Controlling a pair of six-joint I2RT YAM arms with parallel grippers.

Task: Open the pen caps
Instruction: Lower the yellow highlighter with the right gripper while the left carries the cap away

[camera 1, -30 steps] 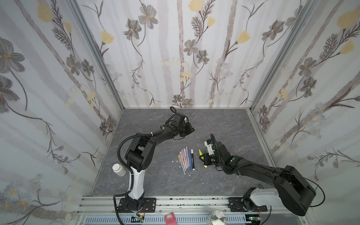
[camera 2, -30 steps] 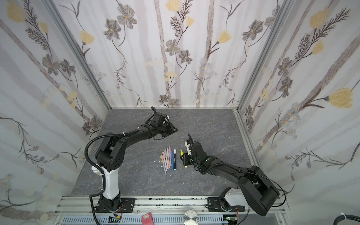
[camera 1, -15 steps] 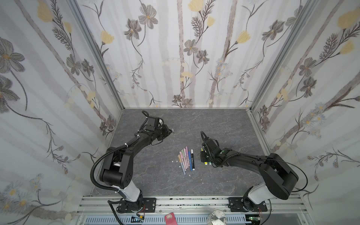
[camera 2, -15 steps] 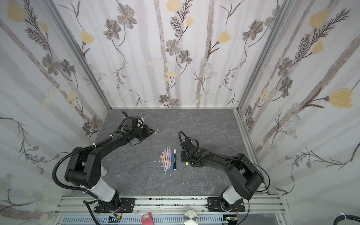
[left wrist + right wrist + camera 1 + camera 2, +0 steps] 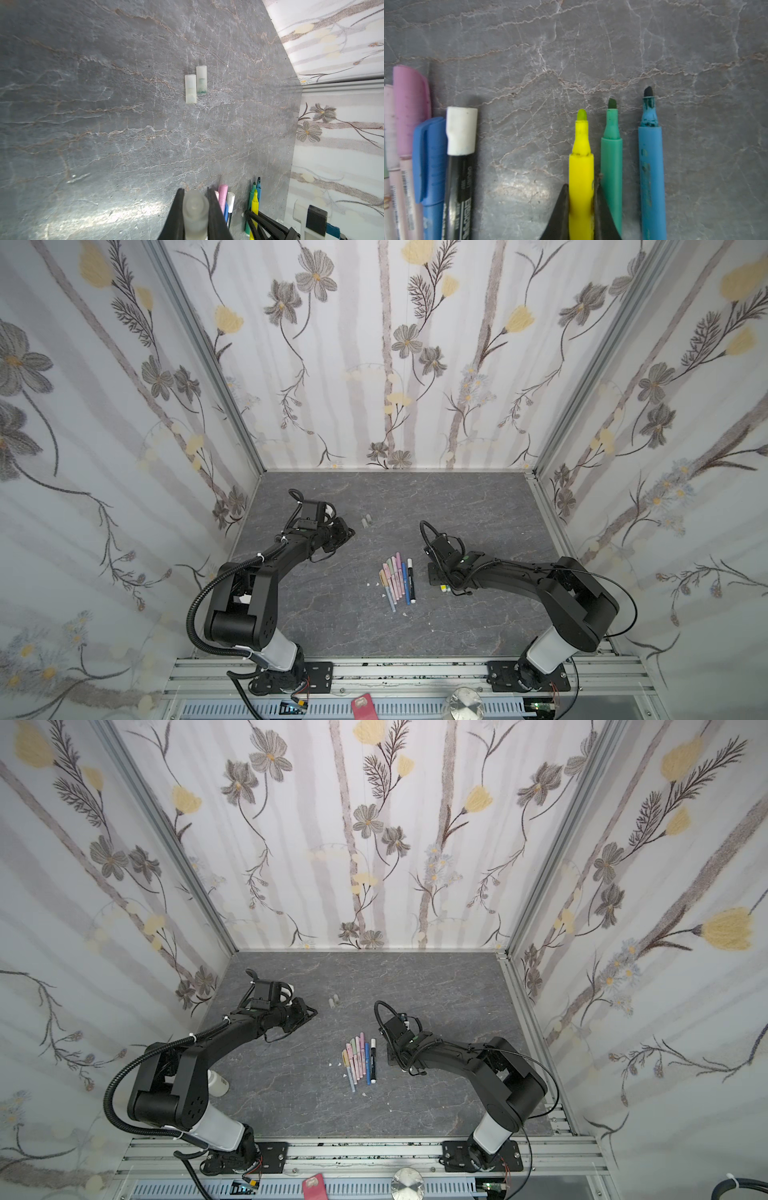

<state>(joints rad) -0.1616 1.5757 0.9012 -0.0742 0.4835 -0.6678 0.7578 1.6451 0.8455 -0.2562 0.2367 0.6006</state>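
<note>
Left hand (image 5: pixel 195 195) tight around frosted cap (image 5: pixel 195 216); right hand (image 5: pixel 581 187) tight around uncapped yellow pen (image 5: pixel 581 162).

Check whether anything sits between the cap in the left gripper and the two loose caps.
Nothing visible: in the left wrist view only bare table lies between the held cap in the left gripper and the two loose caps.

Grey marbled table (image 5: pixel 457 510) bears a row of pens (image 5: pixel 397 578) and two pen caps (image 5: pixel 366 520).
</note>
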